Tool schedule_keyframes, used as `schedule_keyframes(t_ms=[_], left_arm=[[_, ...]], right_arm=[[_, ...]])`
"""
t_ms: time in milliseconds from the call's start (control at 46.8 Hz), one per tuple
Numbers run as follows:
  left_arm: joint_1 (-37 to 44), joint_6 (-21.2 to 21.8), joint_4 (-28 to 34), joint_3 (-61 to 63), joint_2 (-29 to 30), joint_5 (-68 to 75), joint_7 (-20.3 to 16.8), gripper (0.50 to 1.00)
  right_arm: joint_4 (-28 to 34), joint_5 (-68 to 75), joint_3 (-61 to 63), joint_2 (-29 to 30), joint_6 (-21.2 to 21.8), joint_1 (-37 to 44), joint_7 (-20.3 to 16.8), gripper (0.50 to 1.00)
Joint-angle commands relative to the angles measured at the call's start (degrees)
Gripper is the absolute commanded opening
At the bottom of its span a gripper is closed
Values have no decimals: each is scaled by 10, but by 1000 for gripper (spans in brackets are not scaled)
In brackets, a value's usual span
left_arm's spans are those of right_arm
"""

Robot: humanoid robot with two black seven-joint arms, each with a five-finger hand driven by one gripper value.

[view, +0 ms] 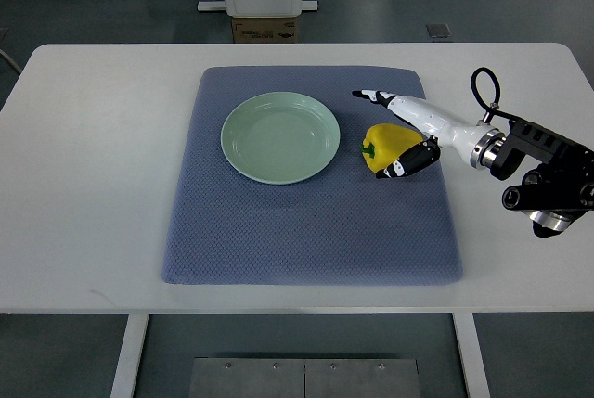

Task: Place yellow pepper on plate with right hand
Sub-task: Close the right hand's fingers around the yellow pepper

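Reaching in from the right edge with the right hand [401, 134], fingers spread wide around the yellow pepper [384, 147]: one finger stretching out past the far side of it, the thumb curling under the near side, apparently touching the skin. Not clamping yet, by the look of it, and not lifting anything; how firm the contact is, hard to tell from this steep angle. Pepper sitting on the blue mat [306, 231], right in the crook of the hand, stem pointing away from the palm. Plate [249, 159] lying just beyond the pepper, on the fingertip side, bare and waiting. Closing in now probably calling for care: bringing that outstretched finger down onto the far shoulder of the pepper, squeezing against the thumb, keeping the pressure even, since a waxy, rounded thing like this is likely to roll or squirt out toward the plate. Then lifting clear of the mat before carrying across, clearing the plate's raised rim, setting down near the middle. No left hand showing anywhere.
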Motion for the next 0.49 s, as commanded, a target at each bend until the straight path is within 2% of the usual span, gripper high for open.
schedule_keyframes(t_ms=[0,192,470], left_arm=[[0,0,0,0,0,0,0,1000],[0,0,0,0,0,0,0,1000],[0,0,0,0,0,0,0,1000]], right_arm=[[-16,2,-14,15,1,3,-7,995],[-59,2,-59,46,15,5,-8,998],[-91,2,-65,53,37,4,-8,995]])
